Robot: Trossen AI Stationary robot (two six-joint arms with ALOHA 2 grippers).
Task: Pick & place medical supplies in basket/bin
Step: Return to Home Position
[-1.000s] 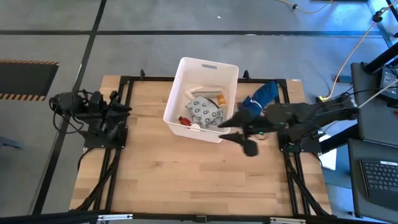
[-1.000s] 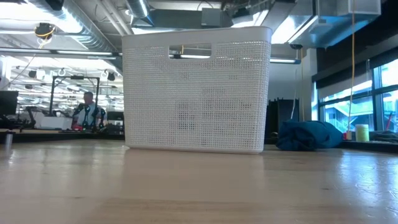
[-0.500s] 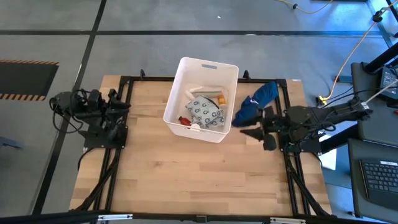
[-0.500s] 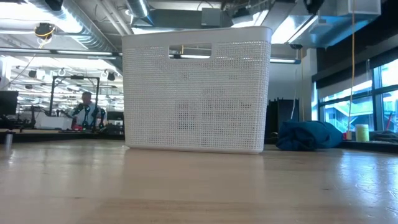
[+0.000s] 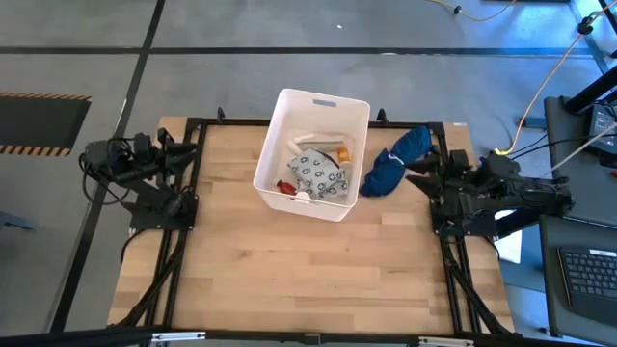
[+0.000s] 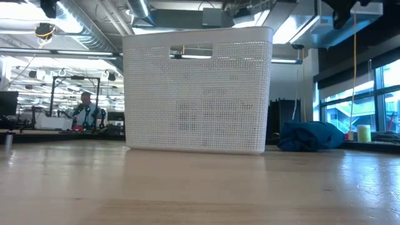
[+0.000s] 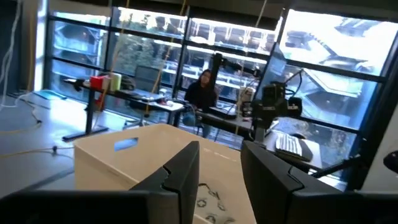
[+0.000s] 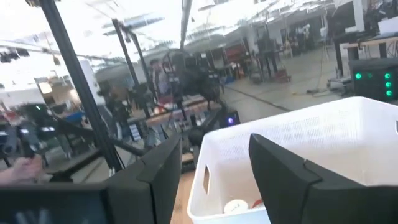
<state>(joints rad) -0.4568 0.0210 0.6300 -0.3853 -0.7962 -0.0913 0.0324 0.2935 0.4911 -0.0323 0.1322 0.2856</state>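
High view: basket (image 5: 324,96) stands centre-rear on bench (image 5: 289,260); dotted packet (image 5: 316,173), red vial (image 5: 286,186) and orange vial (image 5: 341,153) lie inside; blue cloth bundle (image 5: 395,159) just beside its right wall; left end effector (image 5: 183,152) at left bench edge; right end effector (image 5: 421,176) at right edge, near bundle.
Low view: basket upright; bundle on bench beside it.
Left wrist view: fingers apart; basket beyond.
Right wrist view: fingers wide apart, holding nothing; basket ahead.
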